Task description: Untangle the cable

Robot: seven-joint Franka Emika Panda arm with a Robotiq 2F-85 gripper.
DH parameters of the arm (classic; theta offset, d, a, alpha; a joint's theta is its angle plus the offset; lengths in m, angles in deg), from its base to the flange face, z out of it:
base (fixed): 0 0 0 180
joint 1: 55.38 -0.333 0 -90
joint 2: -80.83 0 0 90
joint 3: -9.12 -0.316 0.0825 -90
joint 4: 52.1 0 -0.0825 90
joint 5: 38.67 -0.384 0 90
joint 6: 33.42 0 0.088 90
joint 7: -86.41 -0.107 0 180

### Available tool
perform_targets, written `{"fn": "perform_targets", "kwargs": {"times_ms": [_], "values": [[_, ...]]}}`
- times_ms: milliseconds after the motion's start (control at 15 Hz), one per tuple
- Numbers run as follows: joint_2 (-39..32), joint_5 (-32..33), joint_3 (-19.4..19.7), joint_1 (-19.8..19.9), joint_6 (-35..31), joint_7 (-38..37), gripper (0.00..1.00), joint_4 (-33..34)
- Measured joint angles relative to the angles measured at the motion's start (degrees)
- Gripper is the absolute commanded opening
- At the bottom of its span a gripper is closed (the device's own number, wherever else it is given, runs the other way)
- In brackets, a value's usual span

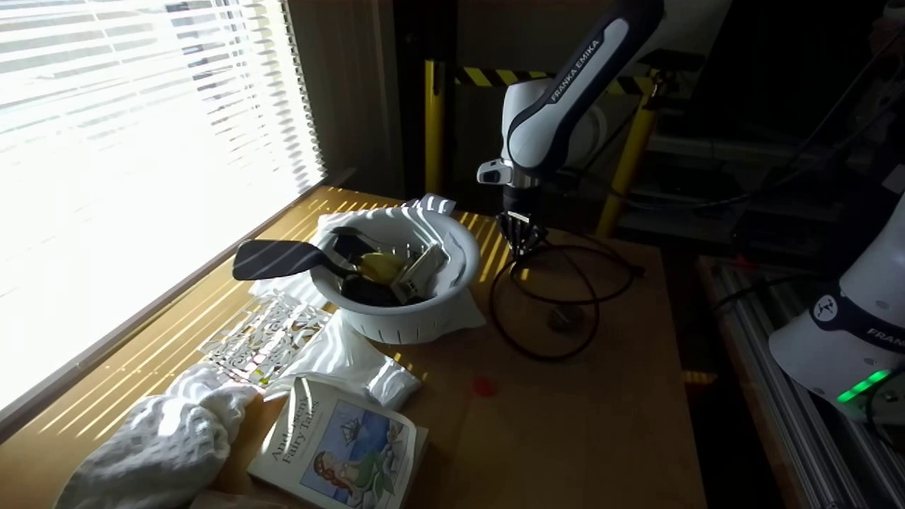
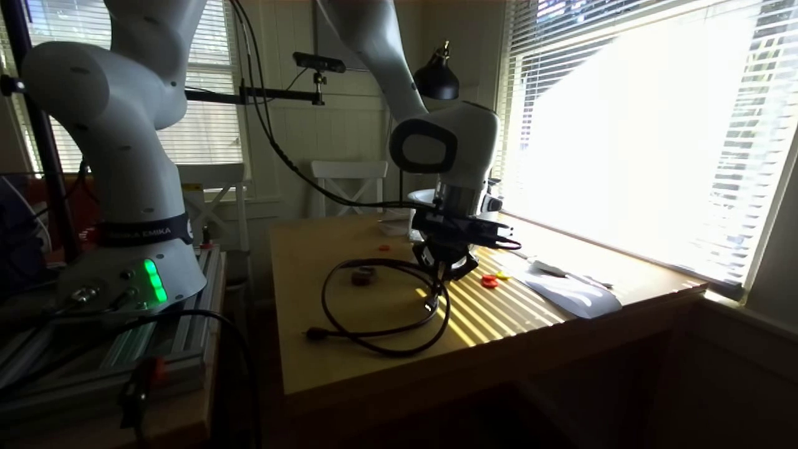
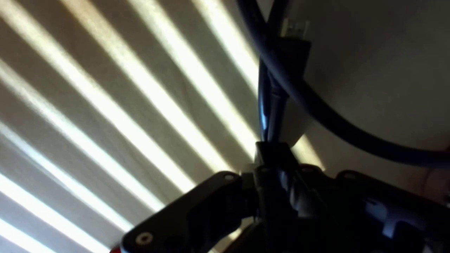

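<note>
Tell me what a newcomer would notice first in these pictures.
Probably the glaring window beside the table, in both exterior views. Next, the white colander near the middle of an exterior view, a black spatula jutting over its rim. Then, in the wrist view, the black cable, with the jaws shut on it.
</note>
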Motion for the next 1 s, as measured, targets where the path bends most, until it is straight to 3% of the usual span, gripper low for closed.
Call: {"fn": "perform_targets", "kwargs": {"times_ms": [267, 467, 733, 1000], "values": [[3.1, 2.6, 0.1, -0.1, 1.5, -1.3, 0.02, -0.6], [10.1, 5.6, -0.3, -0.4, 1.0, 0.3, 0.02, -3.7], [18.6, -1.4, -3.9, 0.1, 1.0, 13.6, 0.02, -7.9], [20.6, -4.4, -5.1, -2.1, 1.6, 25.5, 0.02, -9.9]]}}
